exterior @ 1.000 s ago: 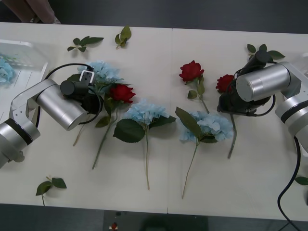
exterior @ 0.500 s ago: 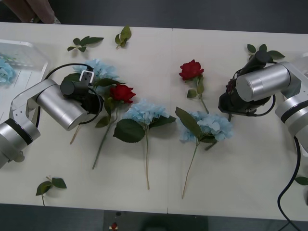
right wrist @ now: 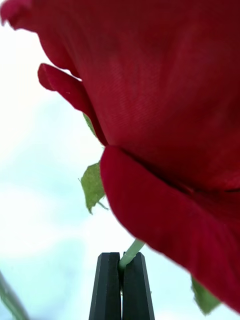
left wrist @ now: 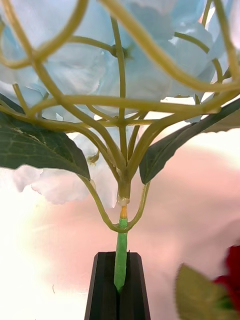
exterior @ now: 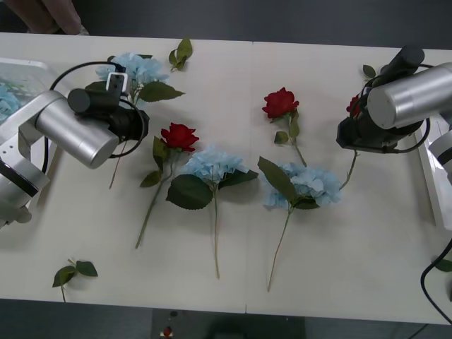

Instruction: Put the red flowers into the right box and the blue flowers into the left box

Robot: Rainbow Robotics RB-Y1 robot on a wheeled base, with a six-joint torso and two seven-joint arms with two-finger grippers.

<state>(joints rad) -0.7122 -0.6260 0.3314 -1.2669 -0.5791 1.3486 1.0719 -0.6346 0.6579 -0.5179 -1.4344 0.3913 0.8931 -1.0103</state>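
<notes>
A pale worktop (exterior: 233,85) spans the front view under a dark strip of room behind. The left arm reaches in from the left edge, its silver forearm slanting toward the far side; the left gripper (left wrist: 119,287) has its black fingers pinched on the stem of a blue flower (exterior: 134,68), whose head hangs near the far edge, just beside the left box (exterior: 42,74) at the left edge. The right arm comes in from the right, forearm lying level; the right gripper (right wrist: 121,285) has its fingers closed on the stem of a red rose (exterior: 354,106), whose stem trails down toward the worktop, near the right box (exterior: 432,173). Between the arms lie two more red roses (exterior: 179,136) and two blue flowers (exterior: 212,164). Loose leaf sprigs (exterior: 181,52) dot the edges. No writing is legible.
</notes>
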